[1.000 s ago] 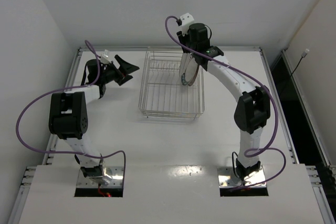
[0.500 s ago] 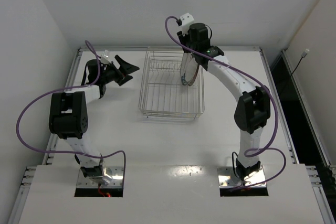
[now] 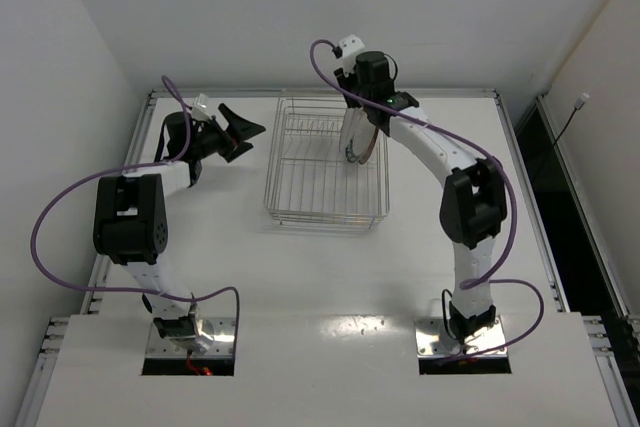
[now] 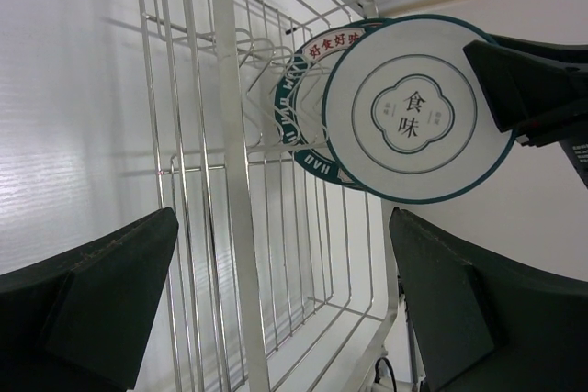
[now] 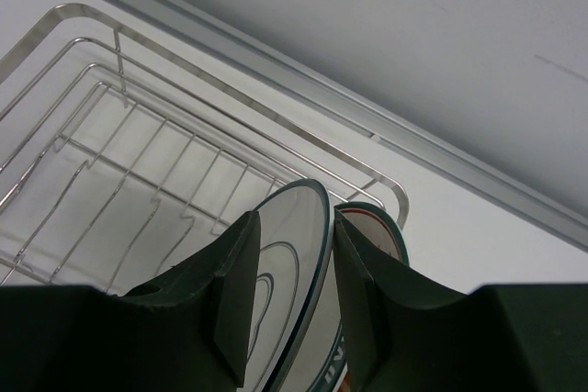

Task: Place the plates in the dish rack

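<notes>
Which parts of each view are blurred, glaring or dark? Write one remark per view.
Top external: even light, with glare spots on the table near the arm bases; the rack wires are thin but clear. Left wrist: the plate is sharp, while the dark fingers close to the lens are soft. Right wrist: the fingers are blurred and unlit, and the plate rim is crisp.

- Your left arm [image 3: 128, 217] is folded at the elbow. The left gripper [image 3: 243, 130] points right, jaws wide apart, holding nothing.
- Your right arm [image 3: 445, 159] reaches far and leftward. The right gripper [image 5: 292, 273] points down, fingers pinching a plate [image 5: 287, 227] by its rim.
</notes>
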Action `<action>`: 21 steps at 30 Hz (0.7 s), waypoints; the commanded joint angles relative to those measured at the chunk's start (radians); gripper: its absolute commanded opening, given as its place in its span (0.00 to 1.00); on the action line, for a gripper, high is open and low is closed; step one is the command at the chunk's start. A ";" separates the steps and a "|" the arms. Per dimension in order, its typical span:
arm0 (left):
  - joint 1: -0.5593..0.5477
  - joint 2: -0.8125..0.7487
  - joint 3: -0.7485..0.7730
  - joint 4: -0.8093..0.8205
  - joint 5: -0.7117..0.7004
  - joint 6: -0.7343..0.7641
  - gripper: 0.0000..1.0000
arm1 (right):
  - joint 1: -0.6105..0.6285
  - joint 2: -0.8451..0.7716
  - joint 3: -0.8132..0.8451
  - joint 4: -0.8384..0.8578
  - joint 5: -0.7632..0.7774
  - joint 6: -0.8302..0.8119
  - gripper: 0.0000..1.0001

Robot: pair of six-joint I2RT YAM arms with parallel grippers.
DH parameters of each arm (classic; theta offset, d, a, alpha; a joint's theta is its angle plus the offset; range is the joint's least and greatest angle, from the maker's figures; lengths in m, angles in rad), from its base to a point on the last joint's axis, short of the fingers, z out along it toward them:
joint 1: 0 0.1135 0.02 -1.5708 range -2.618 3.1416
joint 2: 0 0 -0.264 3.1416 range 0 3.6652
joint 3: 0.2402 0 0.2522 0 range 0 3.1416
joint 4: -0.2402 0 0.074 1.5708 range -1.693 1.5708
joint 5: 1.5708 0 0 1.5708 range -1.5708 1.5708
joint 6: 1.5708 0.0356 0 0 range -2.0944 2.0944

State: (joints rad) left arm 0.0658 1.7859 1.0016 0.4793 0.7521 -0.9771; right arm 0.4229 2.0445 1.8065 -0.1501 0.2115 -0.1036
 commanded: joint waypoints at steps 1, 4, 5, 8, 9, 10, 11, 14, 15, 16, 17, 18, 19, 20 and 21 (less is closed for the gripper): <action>0.003 0.000 0.032 0.030 0.012 0.011 1.00 | -0.010 0.008 -0.007 0.060 -0.012 -0.010 0.00; 0.003 0.000 0.032 0.021 0.012 0.011 1.00 | -0.010 0.011 -0.037 0.075 -0.012 -0.001 0.00; 0.003 0.000 0.032 0.021 0.012 0.011 1.00 | -0.010 0.011 -0.038 0.075 -0.012 -0.001 0.00; 0.003 0.000 0.032 0.021 0.012 0.011 1.00 | -0.010 -0.012 -0.047 0.075 -0.021 0.008 0.00; 0.003 0.000 0.032 0.021 0.012 0.011 1.00 | -0.010 -0.012 -0.020 0.075 -0.021 0.008 0.00; 0.003 0.000 0.032 0.021 0.012 0.011 1.00 | -0.010 -0.021 -0.009 0.066 -0.021 0.008 0.00; 0.003 0.000 0.032 0.021 0.012 0.011 1.00 | -0.010 -0.021 0.000 0.066 -0.021 0.008 0.00; 0.003 0.000 0.032 0.021 0.012 0.011 1.00 | -0.010 -0.059 0.045 0.066 -0.021 0.008 0.00; 0.003 0.000 0.032 0.021 0.012 0.011 1.00 | -0.010 -0.060 0.057 0.055 -0.021 0.008 0.00; 0.003 0.000 0.032 0.021 0.012 0.011 1.00 | -0.010 -0.069 0.069 0.044 -0.021 -0.002 0.00; 0.003 0.000 0.032 0.021 0.012 0.011 1.00 | -0.010 -0.069 0.080 0.044 -0.021 -0.013 0.00; 0.003 0.000 0.032 0.021 0.012 0.011 1.00 | -0.010 -0.069 0.092 0.044 -0.021 -0.013 0.00; 0.003 0.000 0.032 0.021 0.012 0.011 1.00 | -0.010 -0.069 0.093 0.035 -0.021 -0.013 0.00; 0.003 0.000 0.032 0.021 0.012 0.011 1.00 | -0.010 -0.081 0.093 0.035 -0.021 -0.013 0.00; 0.003 0.000 0.032 0.021 0.012 0.011 1.00 | -0.010 -0.092 0.093 0.035 -0.021 -0.013 0.00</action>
State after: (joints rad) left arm 0.0658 1.7859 1.0031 0.4786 0.7521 -0.9768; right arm 0.4191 2.0441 1.8374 -0.1455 0.1833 -0.1017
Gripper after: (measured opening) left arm 1.000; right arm 0.336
